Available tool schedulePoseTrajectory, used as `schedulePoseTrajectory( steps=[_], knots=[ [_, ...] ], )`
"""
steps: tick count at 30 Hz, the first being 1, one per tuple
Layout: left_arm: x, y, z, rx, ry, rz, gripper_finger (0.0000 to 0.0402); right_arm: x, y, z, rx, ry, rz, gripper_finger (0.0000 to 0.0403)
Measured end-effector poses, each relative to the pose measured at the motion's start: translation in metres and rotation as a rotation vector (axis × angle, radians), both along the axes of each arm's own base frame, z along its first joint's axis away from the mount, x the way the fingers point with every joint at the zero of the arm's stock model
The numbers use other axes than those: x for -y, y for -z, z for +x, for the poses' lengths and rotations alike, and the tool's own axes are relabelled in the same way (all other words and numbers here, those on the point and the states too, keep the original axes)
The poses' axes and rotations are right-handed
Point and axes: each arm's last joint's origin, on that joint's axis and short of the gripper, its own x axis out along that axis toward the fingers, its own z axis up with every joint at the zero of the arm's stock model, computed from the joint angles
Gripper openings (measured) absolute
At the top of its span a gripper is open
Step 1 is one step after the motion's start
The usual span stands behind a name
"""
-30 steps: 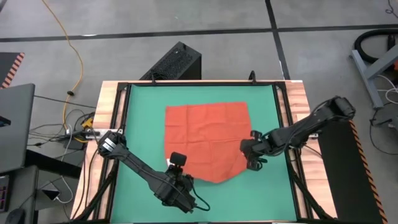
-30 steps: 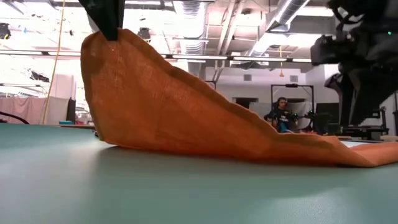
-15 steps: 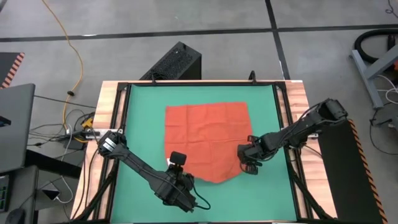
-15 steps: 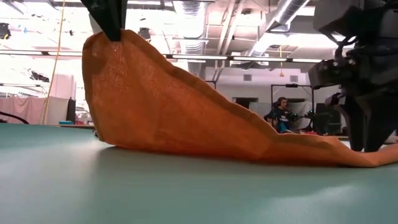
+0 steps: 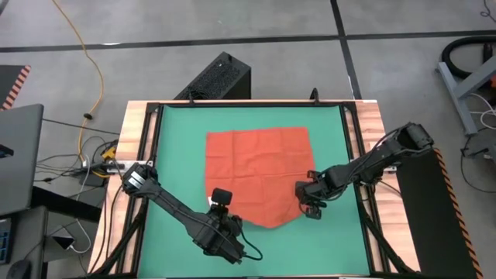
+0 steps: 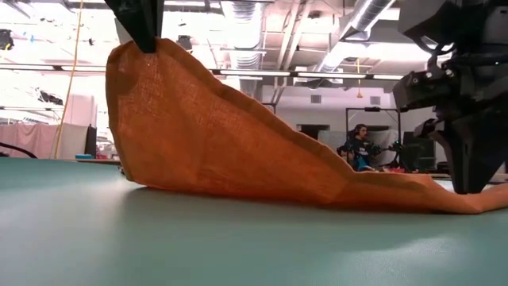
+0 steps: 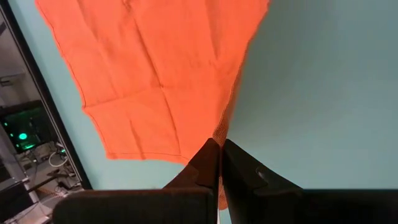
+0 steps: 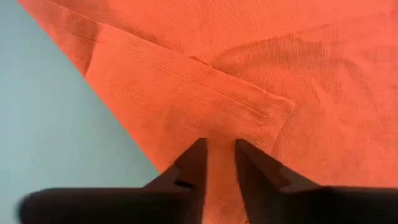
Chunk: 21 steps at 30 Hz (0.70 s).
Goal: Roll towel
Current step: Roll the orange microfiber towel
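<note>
1. I see the green mat [image 5: 178, 155] covering the table inside its black frame [image 5: 133, 124], the biggest thing in my overhead view.
2. The towel [image 5: 256, 174], orange-red, lies near the mat's centre, spread mostly flat; its edge toward 6 o'clock tapers to a rough point.
3. My left arm [image 5: 167, 205] reaches in from about 8 o'clock, and the left gripper [image 5: 218, 203] sits at the towel's 7 o'clock corner. Its fingers [image 7: 208, 163] are pressed together, pinching that corner, and from table height I see the cloth pulled up into a tall peak under the gripper.
4. My right arm [image 5: 380, 159] comes in from 3 o'clock. The right gripper [image 5: 308, 203] is down at the towel's 4 o'clock corner, tips at the mat. Through its wrist camera I see the two fingers [image 8: 189, 165] close together with a narrow strip of the cloth's folded-over corner between them; I cannot tell whether they actually grip it.
5. In the table-level view, a person [image 6: 359, 147] sits far back in the room.
</note>
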Motion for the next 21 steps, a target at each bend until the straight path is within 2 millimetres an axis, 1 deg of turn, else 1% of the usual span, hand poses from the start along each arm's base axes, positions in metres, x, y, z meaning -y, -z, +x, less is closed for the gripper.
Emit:
schedulePoseTrajectory(
  steps=[3,5,8,10,15,18,20,21],
  knots=[
    [0.0,0.0,0.0,0.007,0.001,0.01,0.0,-0.001,0.0,0.0,0.009,-0.011,-0.002,0.0028],
    [0.001,0.0,-0.001,0.015,-0.002,0.015,0.0,-0.004,-0.002,0.001,0.037,-0.026,0.003,0.0012],
    [0.004,0.0,-0.002,0.023,-0.011,0.012,0.0,-0.01,-0.009,0.001,0.069,-0.036,0.017,0.0012],
    [0.005,0.0,-0.003,0.026,-0.016,0.01,0.0,-0.016,-0.017,0.002,0.104,-0.039,0.018,0.0007],
    [0.009,0.0,-0.006,0.042,-0.035,0.003,0.0,-0.038,-0.035,0.0,0.19,-0.047,0.017,0.0005],
    [0.011,0.0,-0.007,0.056,-0.055,-0.002,0.0,-0.05,-0.038,-0.005,0.218,-0.043,0.015,0.0007],
    [0.013,0.0,-0.008,0.06,-0.058,-0.003,0.0,-0.051,-0.036,-0.009,0.227,-0.025,-0.057,0.0021],
    [0.013,0.0,-0.009,0.061,-0.057,-0.002,0.0,-0.048,-0.035,-0.01,0.225,0.007,-0.098,0.003]
  ],
)
